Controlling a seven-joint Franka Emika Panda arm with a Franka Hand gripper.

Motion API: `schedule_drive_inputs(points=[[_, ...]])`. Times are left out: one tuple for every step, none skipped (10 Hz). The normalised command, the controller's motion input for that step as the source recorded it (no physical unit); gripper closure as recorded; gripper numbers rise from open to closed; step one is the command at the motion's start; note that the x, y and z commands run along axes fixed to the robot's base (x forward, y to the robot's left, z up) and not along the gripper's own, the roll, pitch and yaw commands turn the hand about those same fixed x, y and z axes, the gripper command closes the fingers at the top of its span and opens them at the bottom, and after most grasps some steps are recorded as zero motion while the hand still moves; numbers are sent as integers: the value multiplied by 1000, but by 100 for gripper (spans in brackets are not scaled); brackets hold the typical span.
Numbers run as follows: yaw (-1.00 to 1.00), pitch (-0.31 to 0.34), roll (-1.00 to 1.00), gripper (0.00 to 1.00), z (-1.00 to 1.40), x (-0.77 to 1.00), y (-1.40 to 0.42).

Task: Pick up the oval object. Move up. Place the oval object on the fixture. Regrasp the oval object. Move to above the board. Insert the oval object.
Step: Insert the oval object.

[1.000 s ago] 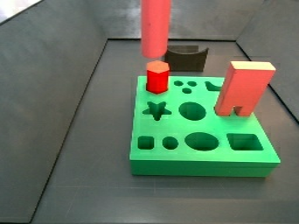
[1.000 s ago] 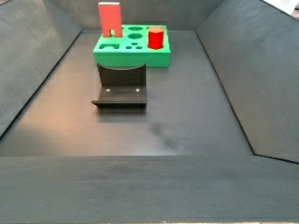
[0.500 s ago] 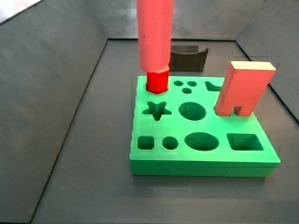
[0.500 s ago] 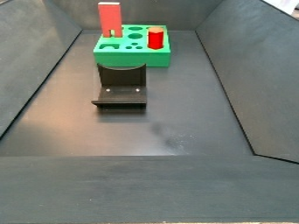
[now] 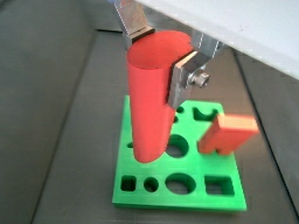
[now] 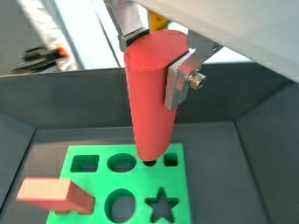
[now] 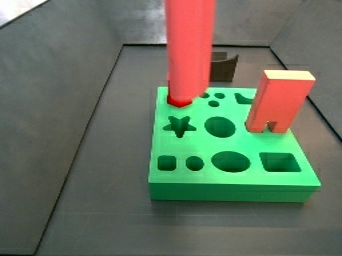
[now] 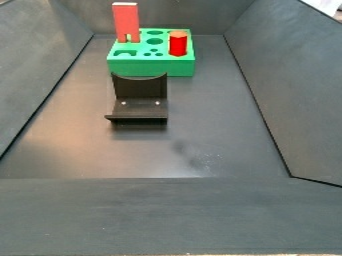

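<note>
As the red rod [image 5: 152, 96] hangs upright between the silver fingers [image 5: 184, 77] of the gripper [image 5: 158, 48], its lower end in a side view has sunk from above the short hexagonal peg to in front of the green board [image 7: 230, 175] top, at the corner where that peg stood in view a second ago. The peg itself is now hidden behind the rod [image 7: 189, 50] in that view, and in the opposite side view it still shows as a short red stub [image 8: 177, 42] on the board [image 8: 151, 66], so whether the rod is straight above it or off to one side I cannot tell. Both wrist views show the jaws closed narrowly on the rod's upper part, pads flat against its sides, with the rod [image 6: 152, 96] tip hovering over the row of cut-outs at the board's [image 6: 105, 188] edge. By my reading, the insertion step is under way: the tip is still well above the board, and alignment with the oval hole is what matters now. The tall salmon block [image 7: 281, 100] stands where it did, slotted in the board, and the black fixture [image 8: 138, 105] sits empty on the floor, well apart from the gripper.
</note>
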Motion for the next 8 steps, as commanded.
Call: schedule_drive_inputs(points=[[-780, -90, 129, 100, -449, 211, -120], [-734, -67, 113, 100, -337, 260, -146], [-734, -66, 113, 100, -334, 263, -146], [-734, -59, 106, 100, -280, 254, -149], [-794, -90, 84, 100, -263, 186, -126], [-909, -79, 67, 100, -231, 77, -54], [-877, -67, 86, 100, -249, 117, -49], [-854, -69, 94, 100, -251, 146, -40]])
